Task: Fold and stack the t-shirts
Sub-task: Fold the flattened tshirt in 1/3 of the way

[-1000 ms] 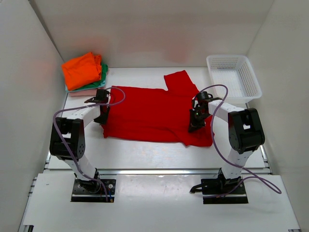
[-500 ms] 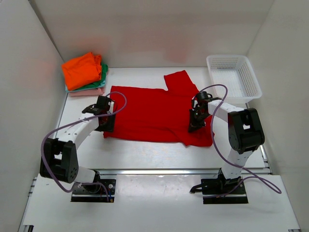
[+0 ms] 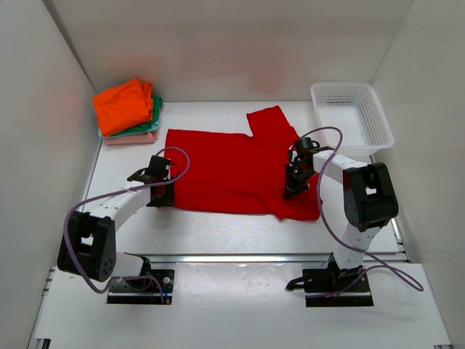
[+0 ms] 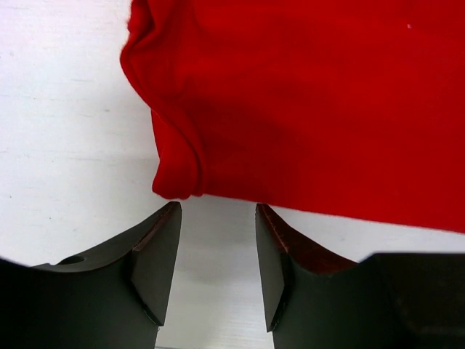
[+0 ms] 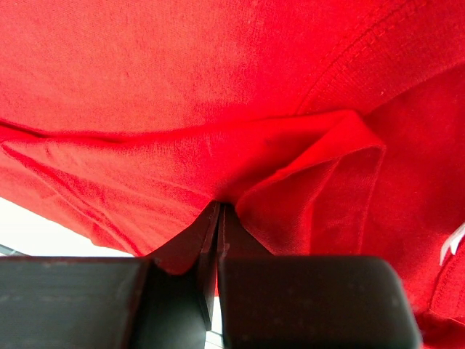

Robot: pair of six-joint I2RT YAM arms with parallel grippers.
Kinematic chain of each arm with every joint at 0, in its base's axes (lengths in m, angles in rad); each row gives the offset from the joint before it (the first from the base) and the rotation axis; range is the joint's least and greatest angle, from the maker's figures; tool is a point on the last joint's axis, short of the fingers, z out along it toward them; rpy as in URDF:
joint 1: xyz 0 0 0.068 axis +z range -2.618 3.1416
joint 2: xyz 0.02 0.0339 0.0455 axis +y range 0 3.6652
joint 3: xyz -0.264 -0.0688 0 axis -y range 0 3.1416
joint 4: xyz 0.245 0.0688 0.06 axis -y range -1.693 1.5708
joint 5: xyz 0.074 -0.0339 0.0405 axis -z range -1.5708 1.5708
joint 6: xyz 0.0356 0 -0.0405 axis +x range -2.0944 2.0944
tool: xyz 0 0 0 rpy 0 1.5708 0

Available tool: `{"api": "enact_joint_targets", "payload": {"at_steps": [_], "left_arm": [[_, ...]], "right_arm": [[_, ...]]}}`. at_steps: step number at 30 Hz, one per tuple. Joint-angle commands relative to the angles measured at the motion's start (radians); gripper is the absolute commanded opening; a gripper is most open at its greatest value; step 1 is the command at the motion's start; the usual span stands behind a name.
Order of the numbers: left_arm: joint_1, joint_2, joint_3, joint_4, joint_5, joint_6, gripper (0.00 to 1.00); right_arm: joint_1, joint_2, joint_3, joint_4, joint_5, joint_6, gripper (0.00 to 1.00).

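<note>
Sitting far left: a folded pile at the back corner of the worktop (image 3: 218,227), with the orange shirt (image 3: 122,106) on top, the green shirt (image 3: 155,107) under it and the pale pink shirt (image 3: 132,138) at the bottom.
Left tool (image 4: 218,214): released, jaws apart with nothing between them, low over the worktop just short of the near left corner of the red shirt (image 3: 225,171).
Red shirt: spread flat across the middle of the worktop, one sleeve pointing to the back, its near left corner rolled over.
Right tool (image 3: 292,187): clenched on a raised fold of the red shirt near its right edge.
Basket (image 3: 341,86): white mesh, far right at the back, apart from the red shirt.
</note>
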Motion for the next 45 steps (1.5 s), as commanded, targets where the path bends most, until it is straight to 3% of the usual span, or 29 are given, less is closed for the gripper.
{"api": "enact_joint_targets", "payload": {"at_steps": [1, 11, 20, 27, 38, 40, 41, 42, 43, 44, 45], "left_arm": [[0.009, -0.014, -0.019, 0.079, -0.033, -0.027, 0.56], [0.029, 0.038, -0.018, 0.117, -0.1, 0.02, 0.53], [0.066, 0.039, -0.004, 0.088, -0.099, 0.088, 0.27], [0.086, 0.047, 0.01, 0.077, -0.086, 0.161, 0.0], [0.109, 0.098, 0.113, -0.068, -0.263, 0.221, 0.0], [0.113, 0.078, 0.133, -0.093, -0.273, 0.218, 0.07], [0.114, 0.056, 0.145, -0.108, -0.273, 0.203, 0.19], [0.109, 0.045, 0.154, -0.128, -0.269, 0.198, 0.25], [0.107, 0.023, 0.159, -0.133, -0.267, 0.189, 0.44], [0.1, 0.004, 0.165, -0.148, -0.278, 0.168, 0.56], [0.104, -0.016, 0.157, -0.15, -0.269, 0.165, 0.6]], "right_arm": [[0.011, 0.102, -0.076, 0.031, 0.192, -0.035, 0.0], [0.001, 0.108, -0.076, 0.03, 0.19, -0.042, 0.0], [0.003, 0.116, -0.071, 0.033, 0.192, -0.037, 0.01], [0.004, 0.116, -0.071, 0.024, 0.195, -0.035, 0.0], [-0.025, 0.078, -0.091, 0.005, 0.215, -0.022, 0.0], [-0.037, 0.073, -0.083, -0.001, 0.204, -0.019, 0.0], [-0.038, 0.075, -0.077, -0.005, 0.198, -0.02, 0.0], [-0.034, 0.067, -0.07, -0.024, 0.198, -0.02, 0.0], [-0.038, 0.067, -0.064, -0.03, 0.205, -0.014, 0.0], [-0.026, 0.065, -0.048, -0.048, 0.219, -0.011, 0.0], [-0.028, 0.064, -0.033, -0.059, 0.224, -0.009, 0.0]]}}
